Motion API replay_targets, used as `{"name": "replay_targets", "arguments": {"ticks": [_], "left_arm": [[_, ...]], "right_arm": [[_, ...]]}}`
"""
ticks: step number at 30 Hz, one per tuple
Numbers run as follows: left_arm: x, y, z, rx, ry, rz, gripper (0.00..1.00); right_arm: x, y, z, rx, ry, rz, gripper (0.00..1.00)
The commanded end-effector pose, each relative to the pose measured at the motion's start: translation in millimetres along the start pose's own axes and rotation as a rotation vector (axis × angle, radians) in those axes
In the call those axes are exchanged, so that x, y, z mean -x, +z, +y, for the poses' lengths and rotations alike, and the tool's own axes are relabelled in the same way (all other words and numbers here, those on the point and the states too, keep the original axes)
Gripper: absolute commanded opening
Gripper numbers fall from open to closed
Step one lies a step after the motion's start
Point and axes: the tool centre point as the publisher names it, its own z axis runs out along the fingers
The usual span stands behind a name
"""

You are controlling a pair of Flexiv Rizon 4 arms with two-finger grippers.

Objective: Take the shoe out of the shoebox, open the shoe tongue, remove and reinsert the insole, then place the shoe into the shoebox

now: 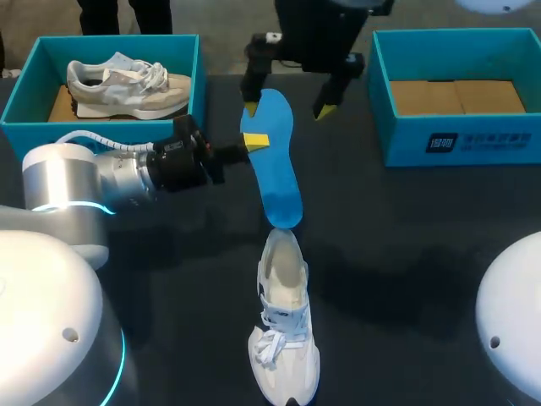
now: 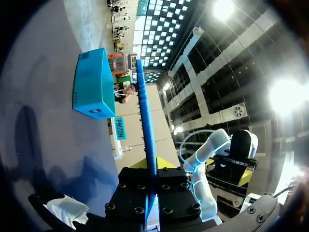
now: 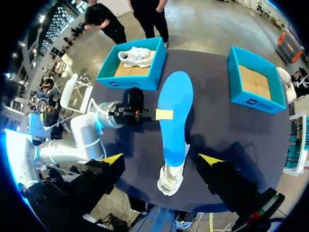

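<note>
The left end effector [image 1: 254, 142] [image 2: 150, 166] is clamped on the blue insole [image 1: 279, 169] [image 2: 145, 111] [image 3: 174, 116]. It grips the insole's left edge about a third of the way down from the far end, with one yellow tip lying on the upper face. In the left wrist view the insole shows edge-on between the two fingers and runs straight out ahead of them.

The insole is held broad face up over the middle of the table [image 1: 406, 237], with its length running from the far side toward the near side. Its near end meets the heel opening of the white shoe [image 1: 283, 338] [image 3: 171, 176]. I cannot tell whether that end is inside the shoe or only just above it. The shoe stands upright on the table close to the near edge, roughly at the middle. Its toe points to the near edge, its heel faces the far edge, and its laces are loose.

The right end effector [image 1: 287, 110] [image 3: 161, 158] hangs above the far end of the insole. Its fingers are spread wide, one yellow tip to either side of the insole, and they grip nothing.

The left shoebox [image 1: 25, 93] [image 3: 128, 79] sits at the far left corner of the table and holds a second shoe [image 1: 127, 85] [image 3: 135, 55], pale, lying across the box. The right shoebox [image 1: 456, 139] [image 2: 91, 84] [image 3: 251, 99] sits at the far right corner, with only its brown cardboard floor showing inside.
</note>
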Motion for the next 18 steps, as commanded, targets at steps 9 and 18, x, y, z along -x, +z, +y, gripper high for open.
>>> {"name": "replay_targets", "arguments": {"ticks": [9, 18], "left_arm": [[0.1, 0, 1, -0.002, 0.0, 0.0, 0.0], [0.1, 0, 1, -0.002, 0.0, 0.0, 0.0]], "right_arm": [[-22.3, 9, -5.1, 0.023, 0.042, -0.12, 1.0], [-37.9, 23, -7.7, 0.016, 0.024, -0.161, 1.0]]}}
